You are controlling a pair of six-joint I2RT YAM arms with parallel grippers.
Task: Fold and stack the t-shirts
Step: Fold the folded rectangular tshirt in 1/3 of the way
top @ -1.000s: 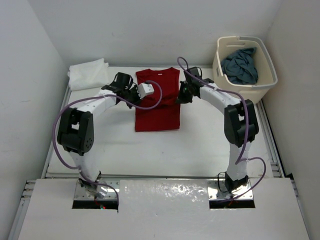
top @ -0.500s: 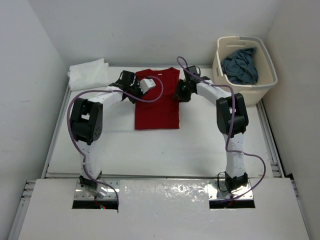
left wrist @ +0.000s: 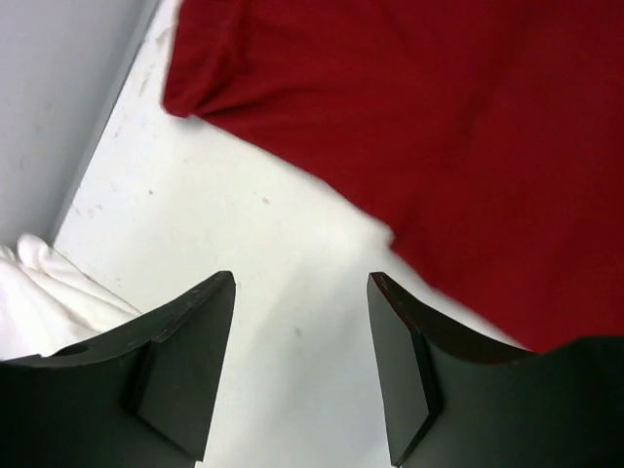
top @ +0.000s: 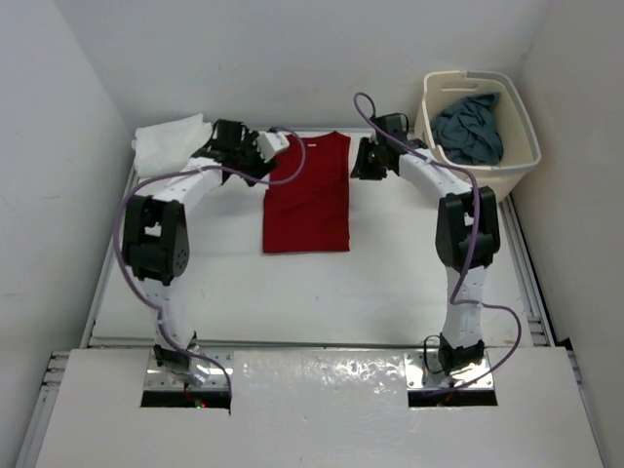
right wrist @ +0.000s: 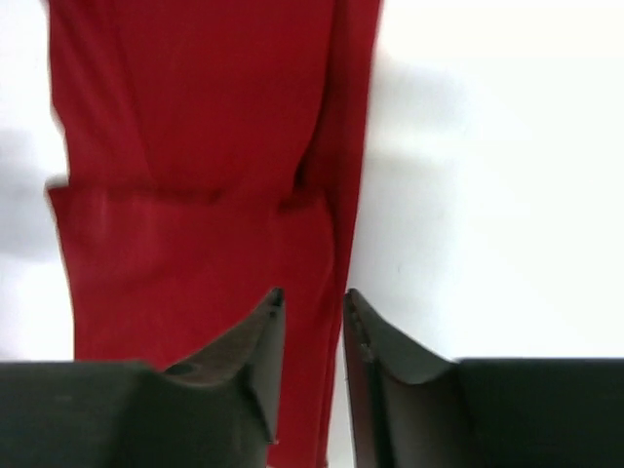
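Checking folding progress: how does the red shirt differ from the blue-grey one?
The red shirt lies flat on the table, folded into a narrow rectangle; the blue-grey shirt sits crumpled in the basket. Red is mid-table, blue-grey at the far right. Neither is held.

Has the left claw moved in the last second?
Yes: the left claw quit the red shirt's left edge, going back and left toward the white shirt.

red t-shirt [top: 307, 200], cream basket [top: 425, 127]
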